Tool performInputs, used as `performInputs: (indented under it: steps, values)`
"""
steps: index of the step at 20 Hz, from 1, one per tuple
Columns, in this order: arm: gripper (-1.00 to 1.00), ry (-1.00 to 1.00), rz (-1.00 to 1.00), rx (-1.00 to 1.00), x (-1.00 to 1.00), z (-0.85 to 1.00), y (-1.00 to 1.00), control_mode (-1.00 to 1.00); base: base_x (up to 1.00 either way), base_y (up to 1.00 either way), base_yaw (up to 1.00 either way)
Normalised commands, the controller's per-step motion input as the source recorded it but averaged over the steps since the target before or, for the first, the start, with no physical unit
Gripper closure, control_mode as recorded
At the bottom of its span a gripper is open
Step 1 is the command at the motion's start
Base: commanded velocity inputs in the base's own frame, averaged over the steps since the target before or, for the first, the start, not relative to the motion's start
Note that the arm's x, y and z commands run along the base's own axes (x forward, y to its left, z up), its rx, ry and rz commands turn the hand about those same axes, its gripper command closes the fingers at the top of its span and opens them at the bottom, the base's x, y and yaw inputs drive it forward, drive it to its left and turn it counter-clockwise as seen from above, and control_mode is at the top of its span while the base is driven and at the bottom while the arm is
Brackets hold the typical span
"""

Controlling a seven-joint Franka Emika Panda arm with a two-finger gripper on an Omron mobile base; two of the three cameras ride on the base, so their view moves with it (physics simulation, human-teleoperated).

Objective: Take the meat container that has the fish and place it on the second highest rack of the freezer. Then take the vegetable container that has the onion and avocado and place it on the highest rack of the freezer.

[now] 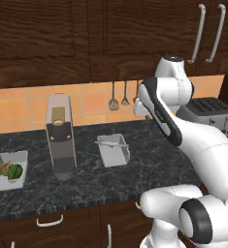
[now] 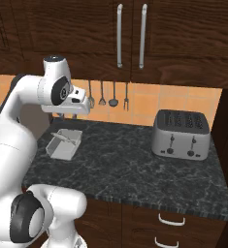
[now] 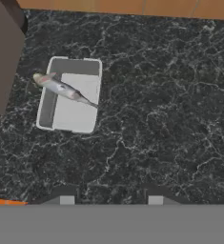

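Gripper (image 3: 108,199): above the counter (image 1: 149,167), tips parted, holding nothing. Left, vegetable container (image 1: 8,170) with onion (image 1: 6,168) and avocado (image 1: 16,172). Centre, meat container (image 1: 113,149), fish (image 3: 61,88) across its rim. Far right, toaster (image 2: 180,134).

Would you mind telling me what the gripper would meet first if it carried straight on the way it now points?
Most likely bare countertop: the gripper points down at it, beside the fish container.

White arm folded high, gripper (image 3: 107,200) (jaws parted) pointing down.
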Motion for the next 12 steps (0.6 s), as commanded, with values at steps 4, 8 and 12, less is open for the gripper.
performInputs:
  steps: [4,8,12]
  values:
    - [-1.0,-0.06,0.0,-0.01,-0.24,0.0,0.04,-1.0,0.0,0.0,0.0]
    - [-1.0,0.02,0.21,-0.01,-0.36,-0.22,0.54,-1.0,0.0,0.0,0.0]
    - [-1.0,0.06,0.24,-0.01,-0.08,-0.35,0.78,-1.0,0.0,0.0,0.0]
